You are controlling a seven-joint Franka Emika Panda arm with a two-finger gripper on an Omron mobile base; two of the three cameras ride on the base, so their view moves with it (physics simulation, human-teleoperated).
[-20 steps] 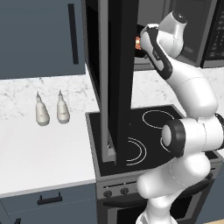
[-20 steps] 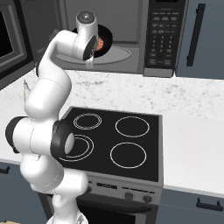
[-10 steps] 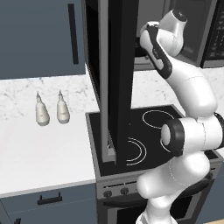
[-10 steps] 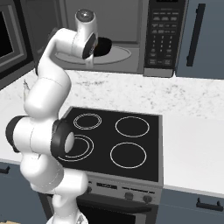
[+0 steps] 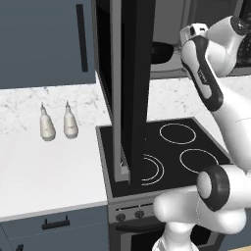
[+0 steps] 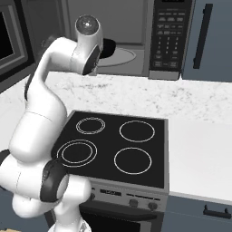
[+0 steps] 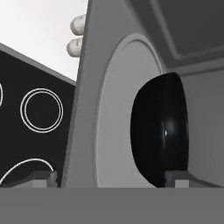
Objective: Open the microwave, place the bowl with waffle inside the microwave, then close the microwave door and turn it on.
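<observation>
The microwave (image 6: 167, 41) stands with its cavity exposed, and the microwave door (image 5: 132, 98) is swung fully out over the stove, seen edge-on. Inside, the small black bowl (image 7: 159, 131) rests on the round turntable plate (image 7: 113, 131). The same bowl (image 6: 110, 45) shows just behind my wrist and as a dark shape (image 5: 162, 49) past the door. The waffle is hidden. My gripper (image 7: 111, 178) is open at the cavity's mouth, holding nothing. The bowl lies beyond the fingertips (image 7: 41, 177), close to the right one.
A black four-ring cooktop (image 6: 113, 145) lies below the microwave, with the door (image 6: 11, 68) hanging over its left side. Two small pale bottles (image 5: 47, 125) stand on the marble counter (image 5: 49, 166) to the left. A cabinet door with a black handle (image 6: 201, 36) is right of the keypad.
The gripper went from shut on the bowl to fully open and let it go. The bowl now sits on the turntable; the arm has pulled back.
</observation>
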